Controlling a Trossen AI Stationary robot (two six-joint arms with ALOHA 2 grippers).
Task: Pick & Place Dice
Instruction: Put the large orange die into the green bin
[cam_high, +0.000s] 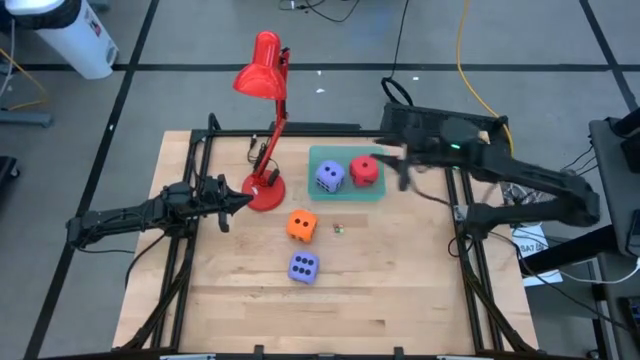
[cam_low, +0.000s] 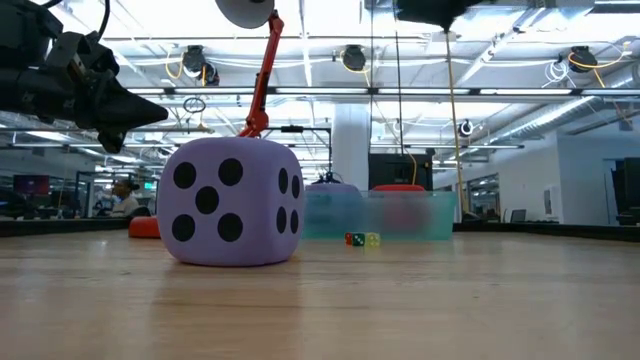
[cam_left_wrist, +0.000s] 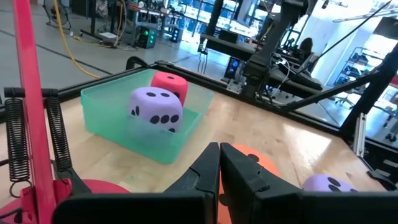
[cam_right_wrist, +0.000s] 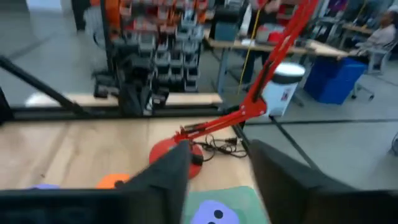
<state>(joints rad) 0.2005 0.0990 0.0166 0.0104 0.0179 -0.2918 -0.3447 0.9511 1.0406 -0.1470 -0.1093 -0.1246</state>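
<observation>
Beside tray (cam_high: 345, 190) rim — orange die (cam_high: 301, 226)

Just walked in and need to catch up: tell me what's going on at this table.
A two-arm robot is sorting dice into a green tray. One purple die and the red die already sit in it; the orange die and the second purple die lie on the table. The right gripper hovers beside the tray, fingers open and empty. The left gripper waits near the red lamp's base, fingers shut, holding nothing.
</observation>
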